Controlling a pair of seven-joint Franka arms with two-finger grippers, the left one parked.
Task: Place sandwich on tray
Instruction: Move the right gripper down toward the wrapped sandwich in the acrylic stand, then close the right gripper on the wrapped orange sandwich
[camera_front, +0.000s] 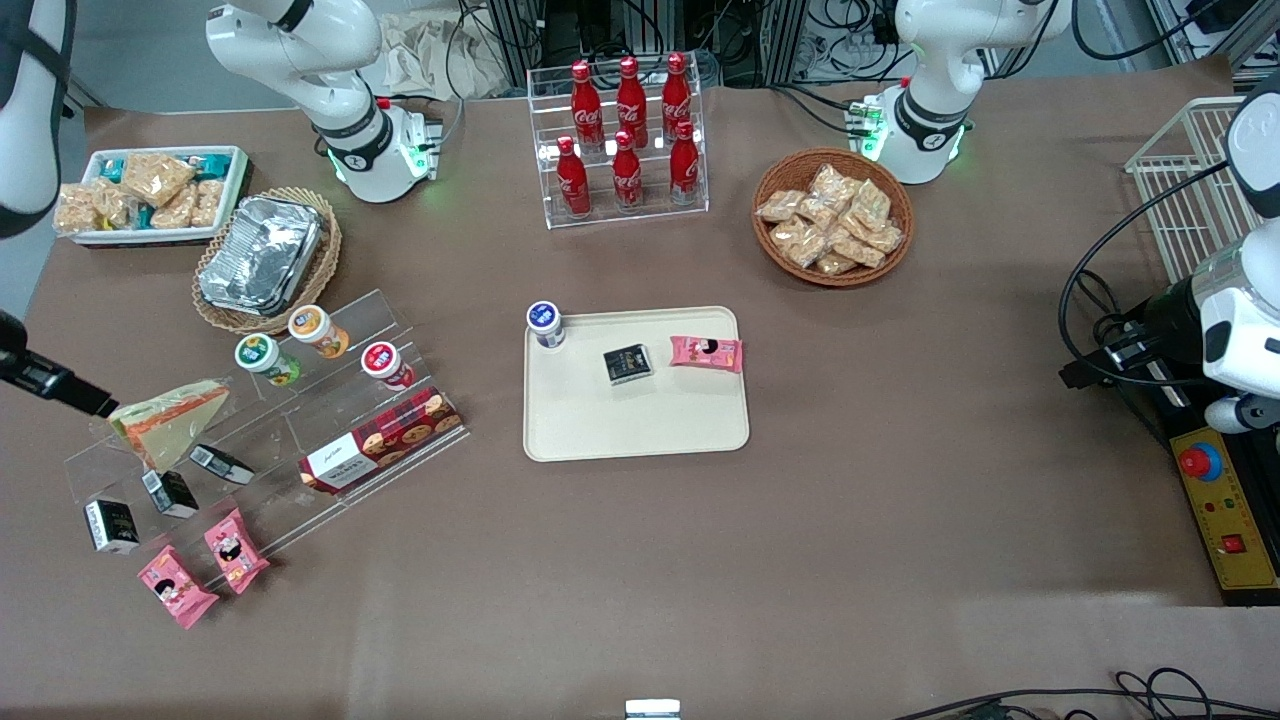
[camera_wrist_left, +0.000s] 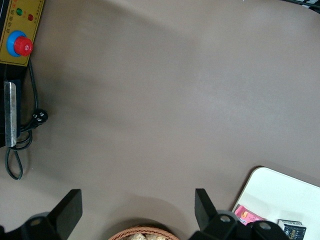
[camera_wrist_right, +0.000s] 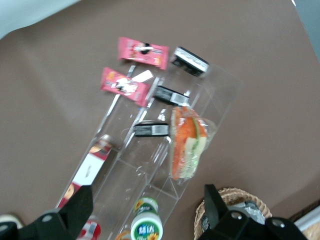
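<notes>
**Sandwich on the clear stepped stand, gripper open above it**

Coca-Cola lettering can be read on the red bottles (camera_front: 628, 135) held in the clear rack. Script is printed on the white end of the tartan biscuit box (camera_front: 380, 441), but it cannot be made out. Labels are carried by the small black boxes (camera_front: 170, 492) and by the pink snack packets (camera_front: 205, 565), each marked with a dark cartoon figure; their wording is not legible. Characters are printed on the green-lidded cup (camera_wrist_right: 146, 231), unreadable as well.

The sandwich (camera_front: 170, 418) is seen lying on the upper step of the clear acrylic stand (camera_front: 290, 440), toward the working arm's end of the table, with its orange and green filling shown through the wrap. It is well apart from the tray (camera_front: 640, 420), on which a blue-lidded cup (camera_front: 545, 324), a black box (camera_front: 628, 363) and a pink packet (camera_front: 706, 352) are already placed.

In the right wrist view the gripper (camera_wrist_right: 145, 202) is held above the stand with its two fingers spread wide and nothing gripped. The sandwich (camera_wrist_right: 187, 142) is found just ahead of the open fingers, not touched by them.
</notes>
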